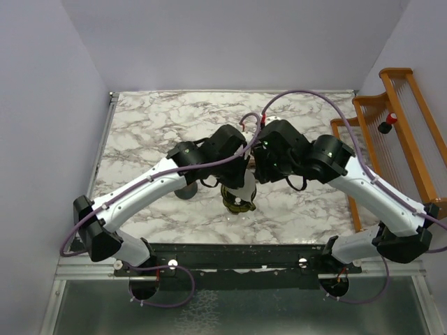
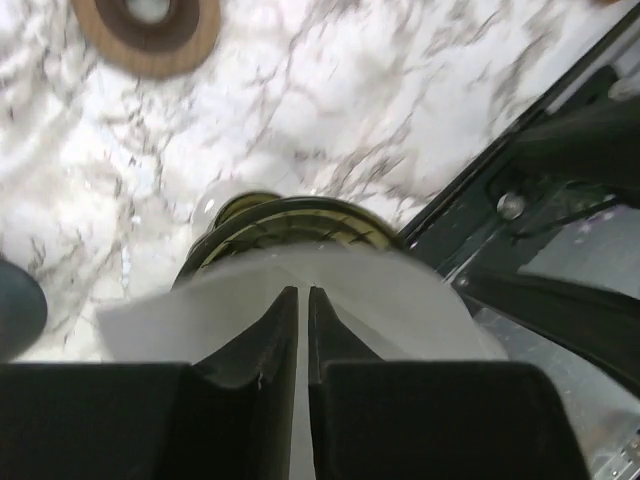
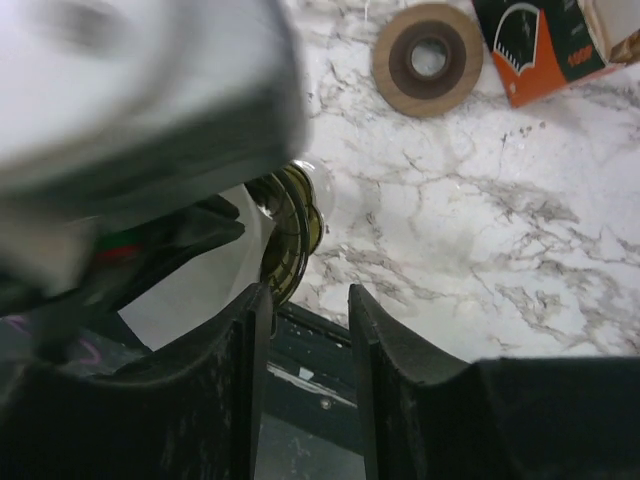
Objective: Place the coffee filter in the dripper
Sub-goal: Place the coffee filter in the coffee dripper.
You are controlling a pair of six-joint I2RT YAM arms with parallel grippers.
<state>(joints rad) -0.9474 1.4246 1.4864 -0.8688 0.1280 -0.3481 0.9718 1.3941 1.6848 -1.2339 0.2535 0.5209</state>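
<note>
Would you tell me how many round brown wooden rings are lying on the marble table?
1: the round brown wooden ring lies on the marble table beside the orange carton; others may be hidden.

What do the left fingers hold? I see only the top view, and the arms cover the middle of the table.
Observer: The left fingers are shut on the white paper filter, close over the dripper.
Operator: And the right fingers?
Observer: The right fingers stand apart, with nothing between them.
Operator: Is anything hidden under the arms?
Observer: An orange and brown carton lies near a wooden ring.
</note>
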